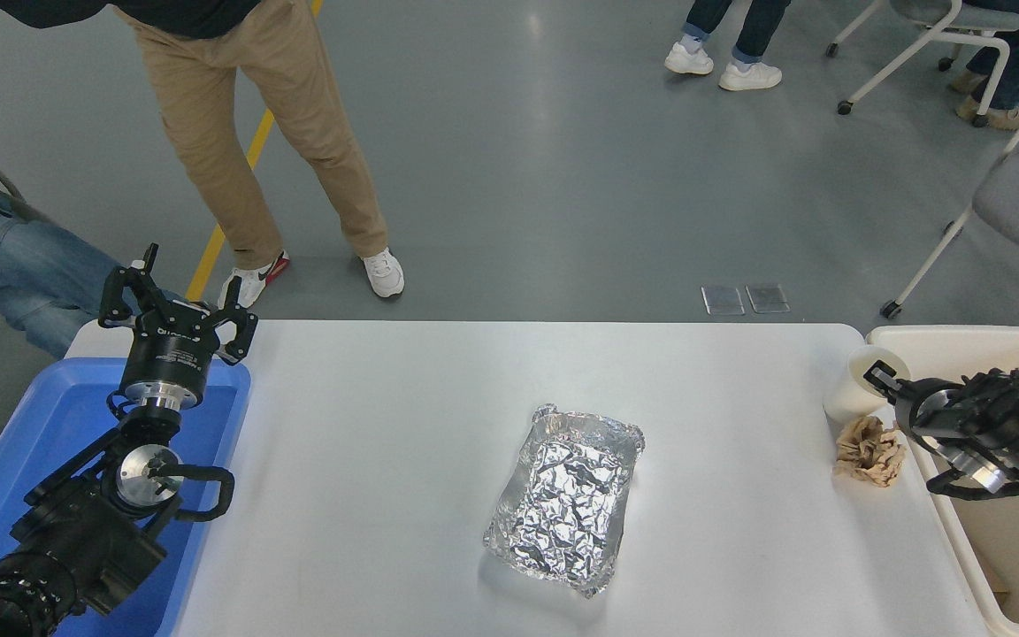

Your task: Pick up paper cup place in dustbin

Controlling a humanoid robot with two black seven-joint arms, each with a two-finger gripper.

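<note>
The white paper cup (847, 396) stands at the table's far right edge, just left of the cream dustbin (961, 340). My right gripper (879, 380) reaches in from the right over the dustbin's near-left rim, and its tip overlaps the cup's rim and upper wall. I cannot tell whether it grips the cup. My left gripper (177, 305) is parked at the lower left over the blue tray, open and empty.
A crumpled brown paper wad (869, 451) lies just in front of the cup. A crinkled foil tray (567, 500) sits mid-table. A blue tray (41, 398) is at the left edge. A person in tan trousers (253, 177) stands beyond the far left edge.
</note>
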